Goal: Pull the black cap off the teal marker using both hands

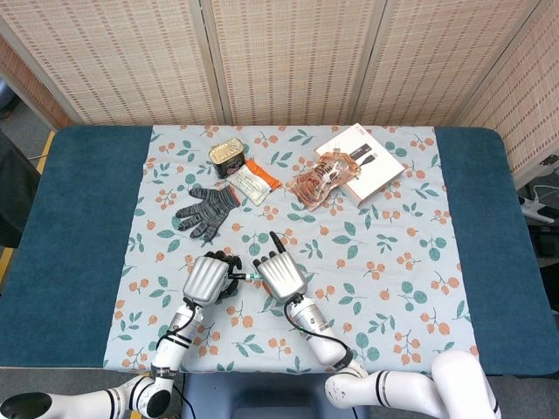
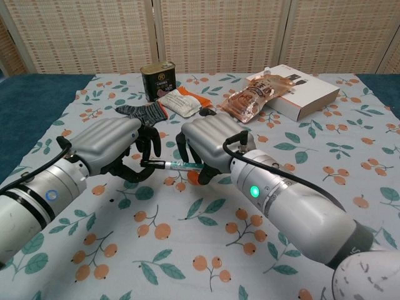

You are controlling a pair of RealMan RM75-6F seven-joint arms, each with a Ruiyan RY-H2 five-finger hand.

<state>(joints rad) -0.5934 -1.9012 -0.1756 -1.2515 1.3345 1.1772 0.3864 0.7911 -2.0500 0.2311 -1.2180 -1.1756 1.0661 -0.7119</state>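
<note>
Hands first: our left hand (image 2: 115,145) and our right hand (image 2: 209,145) sit close together, just above the flowery cloth (image 2: 206,237). Between them we hold the teal marker (image 2: 181,165) lying flat. Our left fingers pinch the black cap (image 2: 150,164) at its end. Our right fingers curl tight around the teal part. Farther back lies a gray glove (image 1: 208,208). Behind that we see a tin can (image 1: 227,154), a snack packet (image 1: 258,182), a clear bag (image 1: 325,179) and a white box (image 1: 367,162).
</note>
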